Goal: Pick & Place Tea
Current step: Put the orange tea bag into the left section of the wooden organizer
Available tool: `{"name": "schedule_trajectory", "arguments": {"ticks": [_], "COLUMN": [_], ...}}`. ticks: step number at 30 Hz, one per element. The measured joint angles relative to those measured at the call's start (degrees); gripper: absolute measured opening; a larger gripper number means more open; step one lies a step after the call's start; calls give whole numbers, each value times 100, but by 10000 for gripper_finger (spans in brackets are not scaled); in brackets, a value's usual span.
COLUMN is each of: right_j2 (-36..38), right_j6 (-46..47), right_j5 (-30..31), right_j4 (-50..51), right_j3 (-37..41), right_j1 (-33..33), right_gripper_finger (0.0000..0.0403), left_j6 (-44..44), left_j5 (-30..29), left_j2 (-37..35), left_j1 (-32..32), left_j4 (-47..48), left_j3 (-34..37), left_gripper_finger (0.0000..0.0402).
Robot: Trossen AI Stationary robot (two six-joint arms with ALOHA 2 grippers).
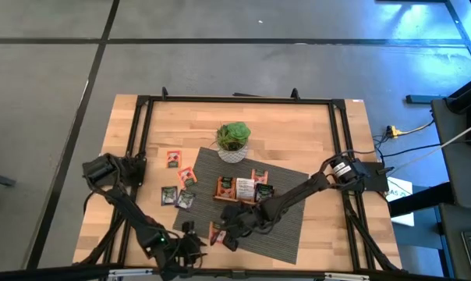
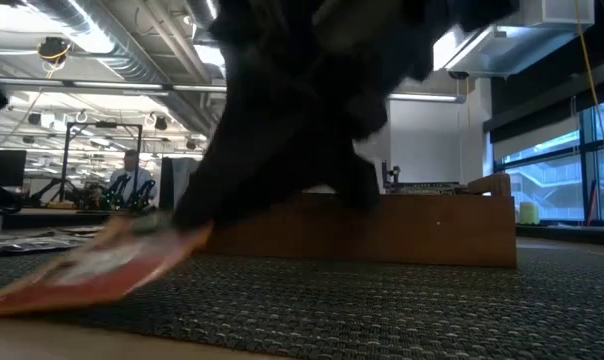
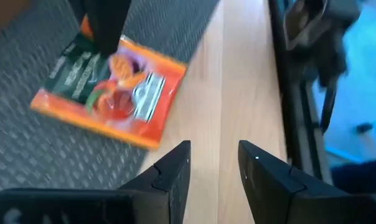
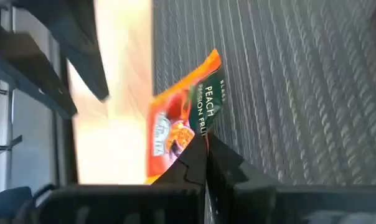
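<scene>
Grey mat (image 1: 286, 222) carries one orange sachet (image 4: 178, 124) pinched by the right gripper (image 4: 205, 146); four sachets (image 1: 178, 197) lie on wood; left gripper (image 3: 213, 163) stands apart, empty.

Seen from above, on one wooden table (image 1: 298, 125): one dark woven mat (image 1: 286, 226), one potted plant (image 1: 233, 142), one wooden tray (image 1: 258, 175). Four tea sachets lying loose: one orange-red sachet (image 1: 173, 159) and a second orange-red sachet (image 1: 188, 176) on the bare wood; two dark sachets (image 1: 168, 195) side by side. One peach sachet (image 1: 216, 232) pinched by the right gripper. More sachets packed in the tray, at least three, exact number impossible to tell. Two dark arms, one gripper apiece: left gripper (image 1: 190, 250), right gripper (image 1: 228, 232). Two fingers on each. In the room beyond, one person (image 2: 130, 178).
</scene>
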State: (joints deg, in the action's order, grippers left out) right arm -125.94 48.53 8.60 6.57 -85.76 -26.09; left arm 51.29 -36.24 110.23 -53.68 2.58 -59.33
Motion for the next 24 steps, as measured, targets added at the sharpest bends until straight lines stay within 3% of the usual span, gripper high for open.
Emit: {"name": "schedule_trajectory", "arguments": {"ticks": [4,11,15,24], "right_j2": [396,1257,1334,1019], "right_j6": [-414,-1135,-1573,-1706], "right_j5": [416,2182,2945,3279], "right_j4": [305,1176,1343,1677], "right_j3": [0,-4,-11,-2], "right_j1": [2,7,21,200], "right_gripper_finger": [4,4,4,4], "left_j6": [-1,-241,-255,-258], "left_j5": [-221,-362,-492,-459], "left_j2": [-219,-334,-338,-347], "left_j1": [-139,-289,-253,-120], "left_j4": [98,8,-77,-110], "left_j3": [0,-9,-9,-11], "left_gripper_finger": [130,130,130,130]}}
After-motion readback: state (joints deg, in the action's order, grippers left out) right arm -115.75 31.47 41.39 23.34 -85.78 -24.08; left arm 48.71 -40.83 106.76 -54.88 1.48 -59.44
